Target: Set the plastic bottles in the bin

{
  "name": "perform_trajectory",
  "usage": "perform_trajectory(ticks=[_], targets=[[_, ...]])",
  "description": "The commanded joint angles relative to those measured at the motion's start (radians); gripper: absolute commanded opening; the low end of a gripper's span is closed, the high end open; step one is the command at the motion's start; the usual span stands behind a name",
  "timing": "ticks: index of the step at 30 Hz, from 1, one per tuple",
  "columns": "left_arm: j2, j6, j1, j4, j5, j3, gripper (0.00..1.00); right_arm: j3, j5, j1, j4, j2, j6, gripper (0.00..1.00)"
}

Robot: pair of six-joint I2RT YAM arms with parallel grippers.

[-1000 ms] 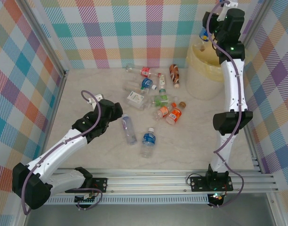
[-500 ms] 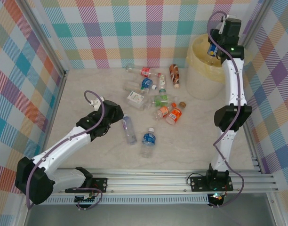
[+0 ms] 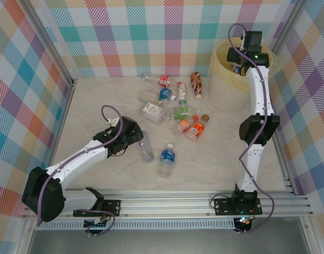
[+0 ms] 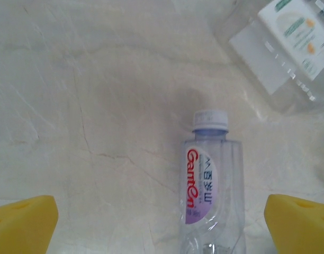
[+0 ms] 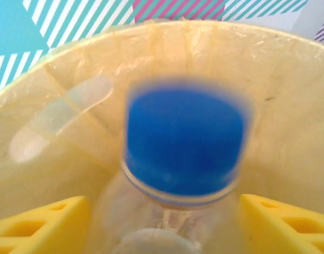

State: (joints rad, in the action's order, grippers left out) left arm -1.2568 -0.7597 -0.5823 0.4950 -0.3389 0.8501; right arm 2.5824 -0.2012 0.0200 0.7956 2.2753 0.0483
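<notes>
— Far along?
— Barely started, judging by the bench point(image 3: 225, 153). Roughly a dozen plastic bottles point(image 3: 183, 112) lying loose across the middle, all outside the bin point(image 3: 225, 90) in the far right corner.
— Any going in?
— One, perhaps. Blue-capped bottle point(image 5: 183, 143) right over the bin's mouth, between the fingers of the right tool point(image 5: 164, 222). Fingers partly spread; letting go.
— And the left tool point(image 4: 161, 225)?
— Wide open, empty, poised low over a clear Ganten bottle point(image 4: 209, 180) lying flat on the bench, one finger to each side, not touching. Likely the next pick.
— Contents of the bin?
— Hard to say past the liner. Nearly everything left to do.
</notes>
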Motion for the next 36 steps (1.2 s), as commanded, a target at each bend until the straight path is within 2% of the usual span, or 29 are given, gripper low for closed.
perform_trajectory(ticks=[1, 6, 13, 22, 28, 32, 36], targets=[[-0.038, -0.02, -0.011, -0.01, 0.06, -0.008, 1.0, 0.002, 0.018, 0.0, 0.024, -0.034, 0.02, 0.83], [-0.083, -0.021, -0.011, -0.005, 0.082, 0.009, 1.0, -0.008, 0.04, 0.0, 0.028, -0.078, 0.033, 0.99], [-0.074, -0.027, -0.011, -0.024, 0.086, -0.007, 1.0, -0.108, 0.119, 0.001, -0.002, -0.197, 0.098, 1.0], [-0.087, -0.048, -0.011, -0.036, 0.122, -0.01, 1.0, -0.552, 0.291, -0.002, -0.233, -0.514, 0.206, 1.0], [-0.139, -0.081, -0.013, -0.024, 0.166, 0.01, 1.0, -0.912, 0.508, -0.007, -0.41, -0.75, 0.309, 1.0], [-0.166, -0.099, -0.021, -0.015, 0.199, 0.011, 1.0, -1.176, 0.67, -0.026, -0.609, -0.895, 0.394, 1.0], [-0.172, -0.091, -0.045, -0.027, 0.231, 0.005, 1.0, -1.33, 0.743, -0.071, -0.696, -0.988, 0.407, 1.0]])
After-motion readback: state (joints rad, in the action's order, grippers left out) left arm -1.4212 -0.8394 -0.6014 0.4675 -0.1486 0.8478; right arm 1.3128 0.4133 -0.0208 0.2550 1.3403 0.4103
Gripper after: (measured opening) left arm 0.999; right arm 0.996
